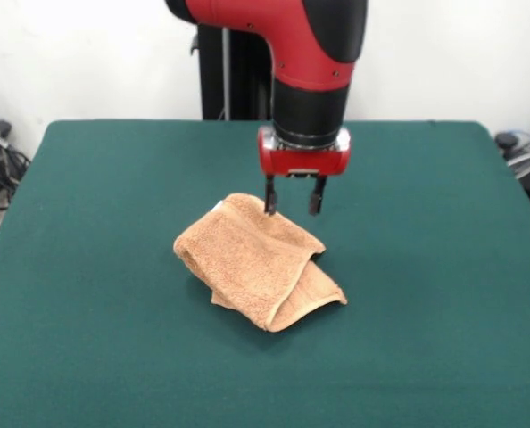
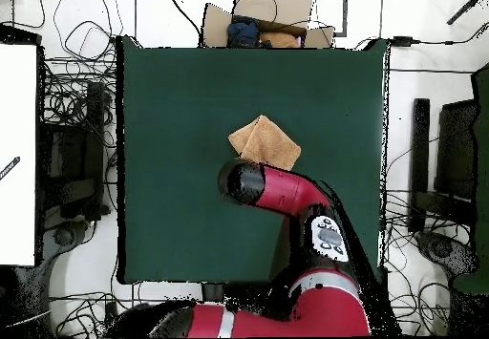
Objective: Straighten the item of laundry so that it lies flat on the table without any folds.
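One peach-orange towel (image 1: 254, 262) lies folded over on itself on the green desk (image 1: 86, 267), just below and in front of the end effector (image 1: 293, 207) as the front view shows it. At least two layers are visible: an upper flap whose banded edge runs diagonally down the side under the end effector, and a lower layer poking out beneath it at the corner nearest the camera. A small white tag shows at the towel's far edge, beside the end effector's fingers. Nothing of the straightening appears done yet; by these pictures the whole unfolding is left, with every fold to be opened and the cloth spread flat.

Farther back, the end effector hangs over the towel's far edge, its two dark fingers (image 1: 269, 198) parted wide and holding nothing, their tips close to the terry but whether they touch it cannot be told. Seen from overhead, the towel (image 2: 265, 141) sits near the middle of the desk (image 2: 162, 201), partly beyond the red arm (image 2: 277, 188) that covers the end effector.
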Robot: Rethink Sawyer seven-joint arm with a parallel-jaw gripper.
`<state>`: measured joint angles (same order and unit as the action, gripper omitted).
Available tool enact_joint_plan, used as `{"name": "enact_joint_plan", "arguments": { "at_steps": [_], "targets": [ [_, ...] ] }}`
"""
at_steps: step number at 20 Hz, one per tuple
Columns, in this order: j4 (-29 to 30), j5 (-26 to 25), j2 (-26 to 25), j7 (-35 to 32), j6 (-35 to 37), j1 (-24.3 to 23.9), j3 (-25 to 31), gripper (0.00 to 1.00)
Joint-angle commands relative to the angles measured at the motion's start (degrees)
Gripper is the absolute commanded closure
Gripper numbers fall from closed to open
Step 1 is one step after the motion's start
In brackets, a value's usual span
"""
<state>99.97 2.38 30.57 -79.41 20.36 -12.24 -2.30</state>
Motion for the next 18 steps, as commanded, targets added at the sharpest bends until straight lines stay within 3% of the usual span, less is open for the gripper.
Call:
{"name": "enact_joint_plan", "arguments": {
  "at_steps": [1, 7, 18],
  "targets": [
    [2.6, 3.9, 4.8, -13.3, 9.0, 2.5, 2.3, 0.00],
    [4.0, 5.0, 6.5, -14.8, 9.5, 4.6, 1.5, 0.00],
    [4.8, 5.4, 3.1, -15.0, 3.3, 5.8, 1.1, 0.00]
  ]
}}
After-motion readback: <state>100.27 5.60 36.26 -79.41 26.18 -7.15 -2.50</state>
